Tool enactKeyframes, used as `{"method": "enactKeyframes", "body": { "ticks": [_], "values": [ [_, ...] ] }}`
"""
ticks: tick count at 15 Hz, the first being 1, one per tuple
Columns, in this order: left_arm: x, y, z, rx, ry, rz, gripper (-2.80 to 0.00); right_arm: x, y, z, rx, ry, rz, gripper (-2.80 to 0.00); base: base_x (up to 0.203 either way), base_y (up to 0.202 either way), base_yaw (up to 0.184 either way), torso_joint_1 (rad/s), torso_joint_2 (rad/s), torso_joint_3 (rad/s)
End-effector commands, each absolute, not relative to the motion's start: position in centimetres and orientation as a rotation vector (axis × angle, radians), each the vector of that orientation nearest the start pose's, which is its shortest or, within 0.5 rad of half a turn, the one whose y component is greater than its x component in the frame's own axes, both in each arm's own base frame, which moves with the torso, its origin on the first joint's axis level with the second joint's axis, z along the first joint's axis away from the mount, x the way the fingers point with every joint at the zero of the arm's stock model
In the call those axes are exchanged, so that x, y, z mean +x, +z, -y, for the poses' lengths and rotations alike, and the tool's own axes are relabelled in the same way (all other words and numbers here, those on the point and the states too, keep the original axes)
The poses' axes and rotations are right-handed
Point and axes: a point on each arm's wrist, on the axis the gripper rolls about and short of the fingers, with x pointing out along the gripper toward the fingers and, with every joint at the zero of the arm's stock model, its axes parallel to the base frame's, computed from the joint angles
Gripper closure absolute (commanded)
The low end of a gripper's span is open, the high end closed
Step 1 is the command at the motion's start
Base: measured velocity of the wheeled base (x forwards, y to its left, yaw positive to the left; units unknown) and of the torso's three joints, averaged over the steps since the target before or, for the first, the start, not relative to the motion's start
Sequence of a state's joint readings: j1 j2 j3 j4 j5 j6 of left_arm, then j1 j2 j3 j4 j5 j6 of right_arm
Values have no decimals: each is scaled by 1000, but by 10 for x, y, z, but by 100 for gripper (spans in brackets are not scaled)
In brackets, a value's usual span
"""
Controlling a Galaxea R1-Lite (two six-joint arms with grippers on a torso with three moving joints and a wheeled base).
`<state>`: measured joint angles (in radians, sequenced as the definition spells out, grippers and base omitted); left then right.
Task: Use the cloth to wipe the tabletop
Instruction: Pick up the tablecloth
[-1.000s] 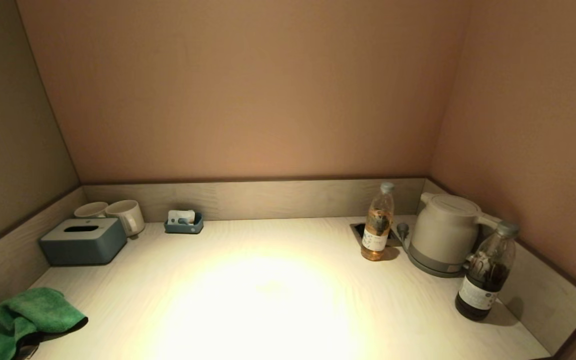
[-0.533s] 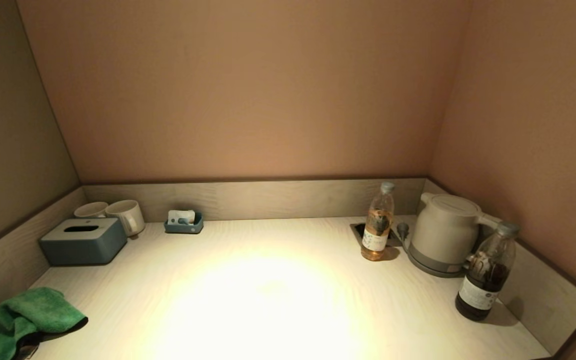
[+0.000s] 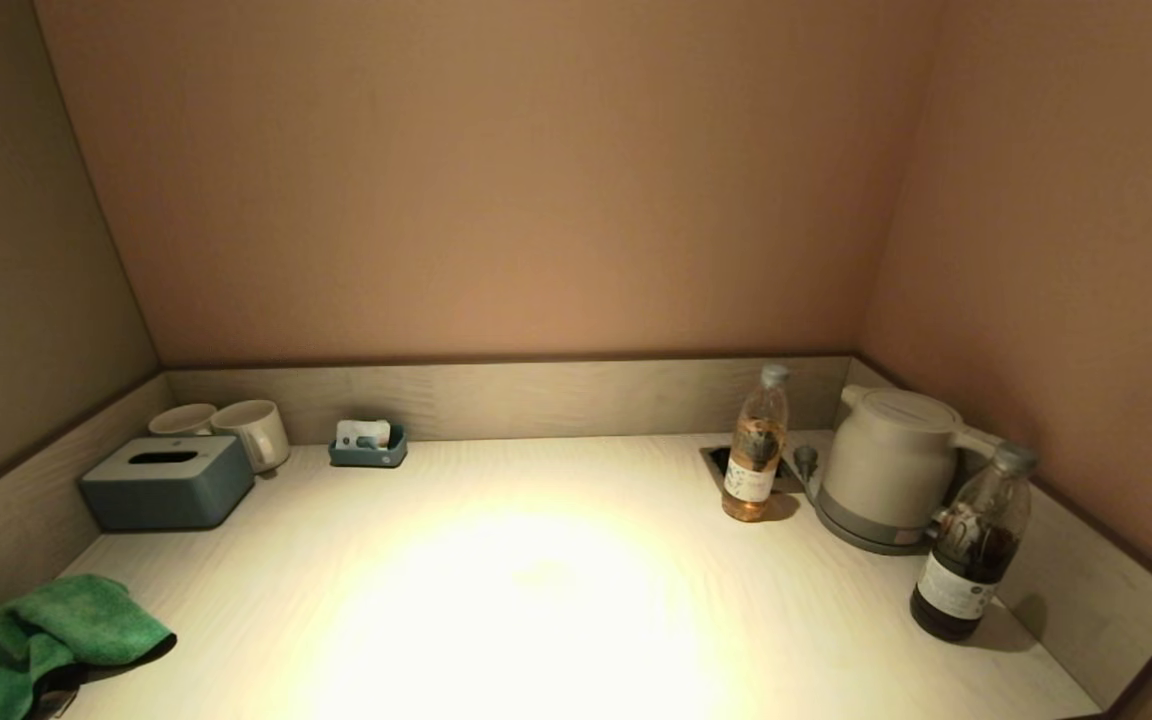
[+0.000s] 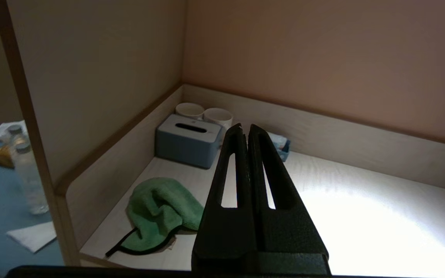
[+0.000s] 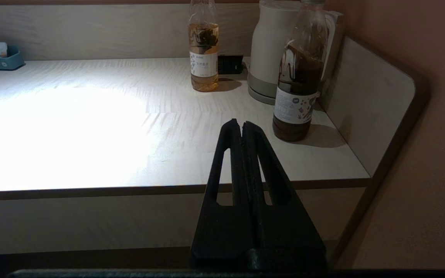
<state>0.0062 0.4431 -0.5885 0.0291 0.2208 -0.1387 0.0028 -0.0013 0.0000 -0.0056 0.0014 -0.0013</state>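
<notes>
Tabletop ahead, both tools pressed closed.

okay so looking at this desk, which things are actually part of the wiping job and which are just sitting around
Part of the job:
green cloth, crumpled at the near left corner
tabletop
left gripper, shut, held above the desk near the cloth
right gripper, shut, held off the front edge

Just sitting around:
tissue box
two mugs
small tray
pale bottle
kettle
dark bottle
</notes>
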Motion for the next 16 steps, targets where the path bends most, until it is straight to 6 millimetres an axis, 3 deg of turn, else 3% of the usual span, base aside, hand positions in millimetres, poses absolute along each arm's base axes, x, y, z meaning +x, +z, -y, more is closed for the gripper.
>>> {"method": "enactKeyframes", "body": {
  "ticks": [1, 2, 4, 6, 9, 12, 16],
  "values": [
    [30, 247, -6, -147, 273, 1, 0, -23, 76, 0, -2, 5, 6, 0, 0, 0, 0, 0, 0, 0],
    [37, 248, -7, -168, 314, -14, 0, -23, 76, 0, -2, 5, 6, 0, 0, 0, 0, 0, 0, 0],
    [73, 244, -10, -216, 416, -122, 0, -23, 76, 0, -2, 5, 6, 0, 0, 0, 0, 0, 0, 0],
    [132, 224, -17, -246, 554, -321, 0, -23, 76, 0, -2, 3, 6, 0, 0, 0, 0, 0, 0, 0],
    [195, 181, -44, -295, 763, -555, 0, -23, 76, 0, -2, 6, 6, 0, 0, 0, 0, 0, 0, 0],
    [233, 140, -67, -360, 908, -705, 0, -23, 76, 0, -2, 5, 6, 0, 0, 0, 0, 0, 0, 0],
    [259, 91, -80, -405, 1007, -849, 0, -23, 76, 0, -2, 3, 6, 0, 0, 0, 0, 0, 0, 0]
  ]
}}
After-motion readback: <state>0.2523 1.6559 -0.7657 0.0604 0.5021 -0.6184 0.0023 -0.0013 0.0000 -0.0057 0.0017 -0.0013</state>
